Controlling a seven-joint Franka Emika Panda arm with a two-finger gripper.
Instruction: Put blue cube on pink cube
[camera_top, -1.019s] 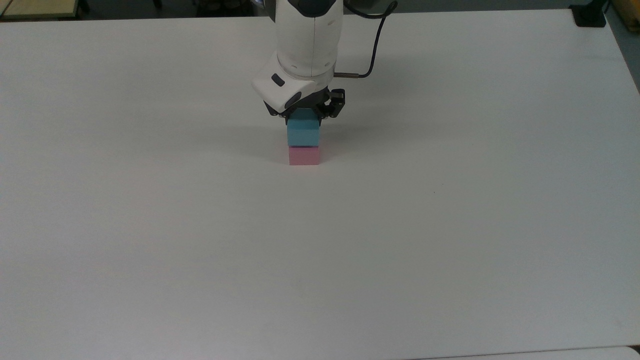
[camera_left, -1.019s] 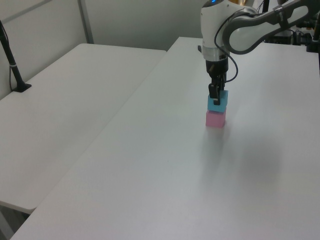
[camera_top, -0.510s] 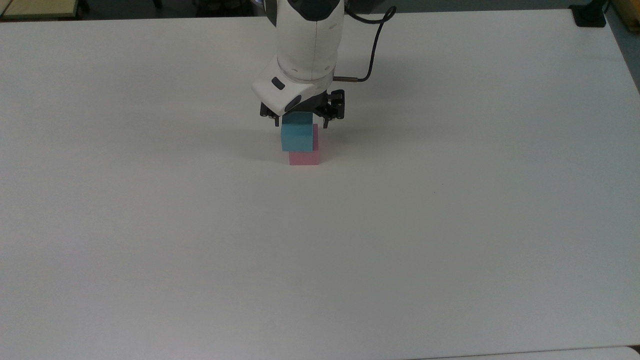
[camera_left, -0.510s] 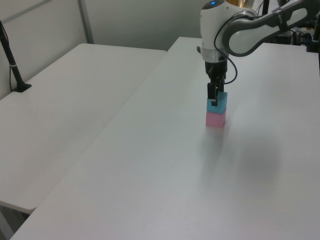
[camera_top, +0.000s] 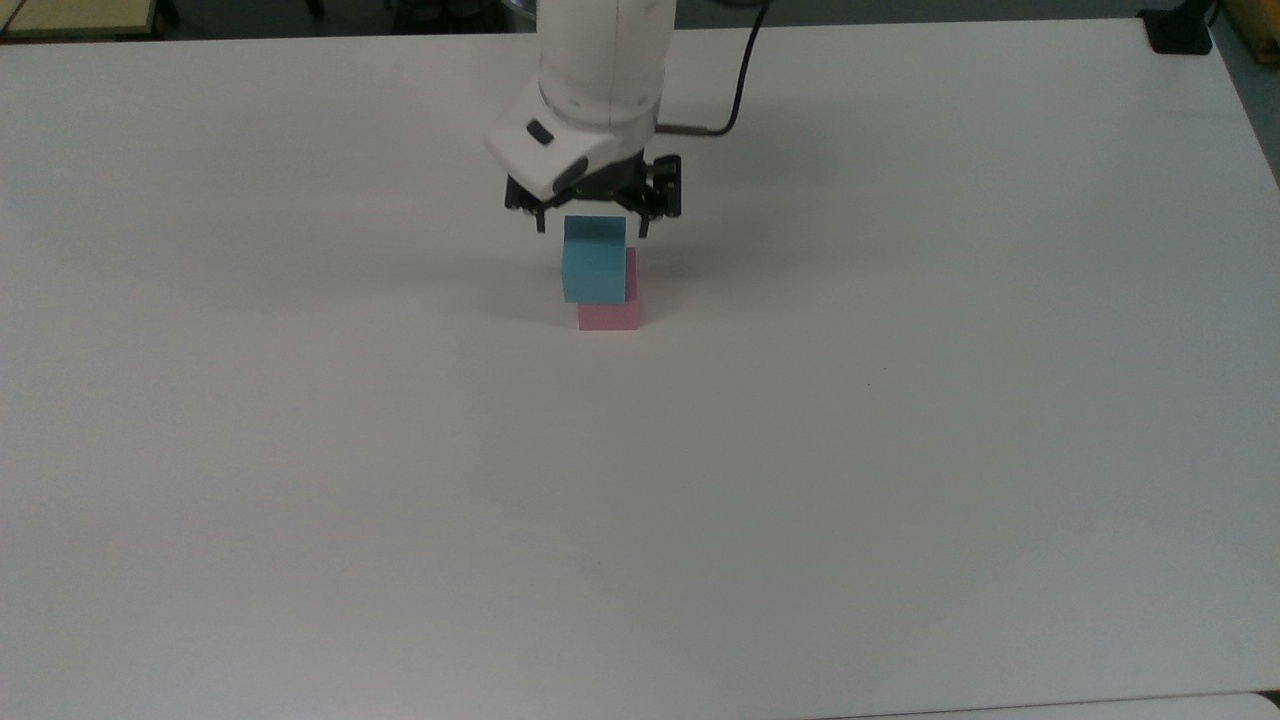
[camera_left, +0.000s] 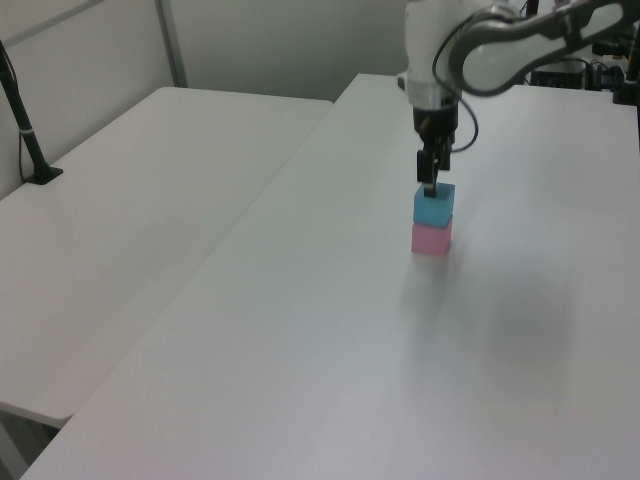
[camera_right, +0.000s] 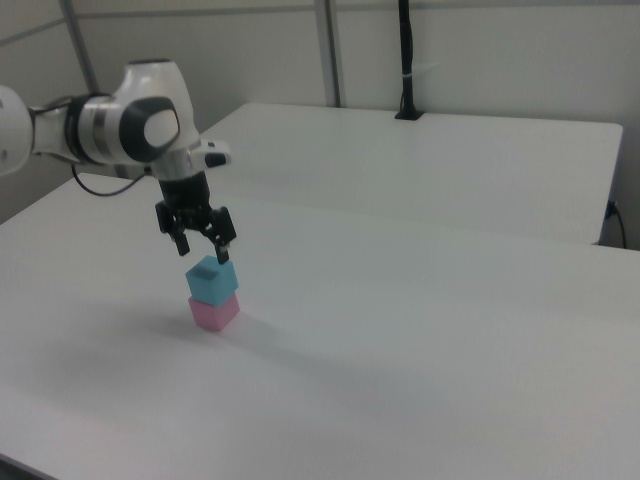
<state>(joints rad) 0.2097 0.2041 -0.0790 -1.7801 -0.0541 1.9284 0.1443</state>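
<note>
- A light-blue cube (camera_top: 595, 265) sits stacked on a pink cube (camera_top: 608, 315) near the middle of a white surface (camera_top: 900, 450); in the top view the blue cube is set slightly toward the top view's left, leaving a thin pink strip showing along its right side.
- In the left view the blue cube (camera_left: 434, 206) rests squarely on the pink cube (camera_left: 431, 239), their faces touching; in the right view the blue cube (camera_right: 212, 280) likewise tops the pink cube (camera_right: 214, 312).
- The Franka arm's claw (camera_top: 592, 226) hangs just above the stack with its two fingers spread wide, gripping nothing; the fingertips stand to either side of the blue cube's upper edge in the top view.
- In the right view the claw (camera_right: 204, 249) is clear of the blue cube, its fingers parted above the cube's top face; in the left view the claw (camera_left: 432, 186) appears directly over the stack.
- A black cable (camera_top: 741, 80) loops from the arm's white wrist (camera_top: 600, 60).
- A second white table (camera_right: 420, 160) stands beside the work surface, a black post (camera_right: 406, 60) rising from its far edge.
</note>
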